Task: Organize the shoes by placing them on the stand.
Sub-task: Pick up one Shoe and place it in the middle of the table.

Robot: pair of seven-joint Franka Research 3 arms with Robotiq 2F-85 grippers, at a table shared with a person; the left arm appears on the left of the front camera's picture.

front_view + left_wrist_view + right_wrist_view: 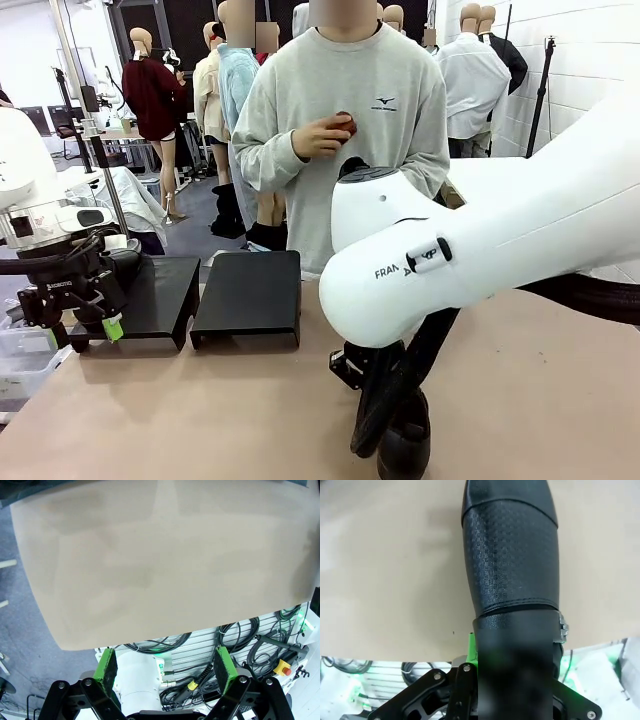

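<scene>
Where the right gripper [518, 652] has closed on its near end, the black shoe [510, 565] is pinched between the green pads [471, 647] and stretches straight out beyond the fingertips, over the tan table [380, 570]. Whether it touches the tabletop I cannot tell. The left gripper [166, 666] stands wide open and holds nothing. Bare tabletop lies ahead of it, and the two black stands [250, 295] are just beside it, on the side toward the right gripper.

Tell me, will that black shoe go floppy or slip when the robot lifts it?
Probably a bit floppy: the shoe is pinched thin where the right hand squeezes it. Its bumpy, dimpled surface likely gives good grip, so slipping seems unlikely. It looks long and narrow, so a sideways nudge might tip it.
</scene>
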